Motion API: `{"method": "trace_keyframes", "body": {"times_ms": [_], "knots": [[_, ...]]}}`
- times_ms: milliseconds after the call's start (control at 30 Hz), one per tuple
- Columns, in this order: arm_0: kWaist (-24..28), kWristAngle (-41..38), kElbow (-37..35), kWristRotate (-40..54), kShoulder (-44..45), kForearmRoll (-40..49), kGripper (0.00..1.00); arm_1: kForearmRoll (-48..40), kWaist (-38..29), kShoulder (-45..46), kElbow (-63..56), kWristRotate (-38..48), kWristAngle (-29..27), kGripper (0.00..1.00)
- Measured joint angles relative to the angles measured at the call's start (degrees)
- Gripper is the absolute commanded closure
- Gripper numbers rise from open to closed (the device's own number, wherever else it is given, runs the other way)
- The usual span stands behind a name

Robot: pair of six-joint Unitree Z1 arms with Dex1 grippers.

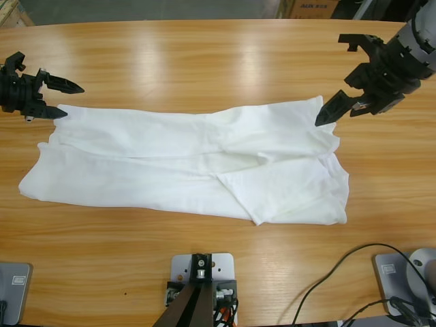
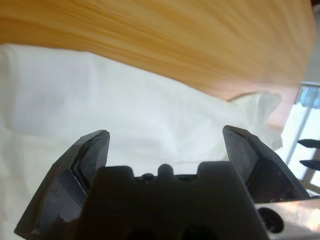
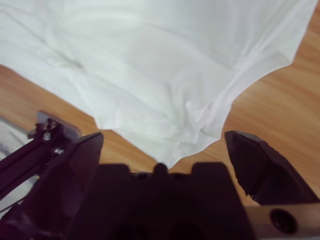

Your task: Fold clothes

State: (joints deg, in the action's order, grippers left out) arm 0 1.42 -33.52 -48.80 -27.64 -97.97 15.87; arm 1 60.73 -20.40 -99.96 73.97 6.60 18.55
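white t-shirt (image 1: 191, 163) lies flat mid-table, already folded into a long band running 9 to 3 o'clock. left gripper (image 1: 58, 99) sits at its 9 o'clock end and right gripper (image 1: 340, 109) at its 3 o'clock corner, both wide open and holding nothing, likely placed to pinch the ends for the next fold. right wrist view alone shows a layered corner (image 3: 175, 145) before the jaws.
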Motion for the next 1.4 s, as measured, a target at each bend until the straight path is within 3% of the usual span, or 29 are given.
{"method": "trace_keyframes", "body": {"times_ms": [333, 567, 700, 767, 867, 933, 967, 1033, 1067, 1233, 1400], "knots": [[-3.8, 0.0, 0.0, -0.7, 4.7, 3.4, 0.128, -3.6, -0.3, 0.3, -8.7, -0.9, 1.8, 0.024], [-5.2, 0.0, 0.0, -2.1, 7.5, 4.8, 0.128, -6.1, -6.3, 4.0, -10.7, -3.1, -7.4, 0.002], [-5.2, 0.0, 0.0, -2.1, 8.9, 5.7, 0.128, -6.7, -7.6, 5.0, -11.0, -2.0, -1.6, 0.183], [-5.2, 0.1, 0.0, -2.1, 9.5, 6.0, 0.128, -12.2, -7.8, 7.7, -13.4, 3.0, 1.9, 0.179], [-5.2, 0.1, 0.0, -2.1, 10.7, 6.8, 0.128, -22.0, -7.9, 13.5, -18.3, 10.3, 2.8, 0.175], [-5.2, 0.3, 0.0, -2.1, 11.5, 7.7, 0.128, -27.7, -8.0, 16.7, -20.5, 13.5, 1.7, 0.014], [-5.2, 0.4, 0.0, -2.1, 11.8, 8.2, 0.128, -29.5, -8.0, 17.6, -21.1, 14.2, 1.0, 0.009], [-5.2, 0.5, 0.0, -2.1, 12.4, 8.9, 0.128, -31.1, -8.0, 18.2, -21.4, 13.8, -0.2, 0.145], [-5.1, 0.6, 0.0, -2.1, 12.7, 9.1, 0.128, -31.3, -8.0, 18.4, -21.6, 13.8, -0.3, 0.148], [-4.9, 0.7, 0.0, -2.1, 13.5, 9.8, 0.128, -30.2, -7.9, 18.4, -22.7, 14.2, 1.2, 0.092], [-4.7, 0.7, 0.0, -2.1, 13.9, 11.2, 0.128, -39.6, -7.9, 17.4, -29.3, 21.6, -0.2, 0.000]]}}
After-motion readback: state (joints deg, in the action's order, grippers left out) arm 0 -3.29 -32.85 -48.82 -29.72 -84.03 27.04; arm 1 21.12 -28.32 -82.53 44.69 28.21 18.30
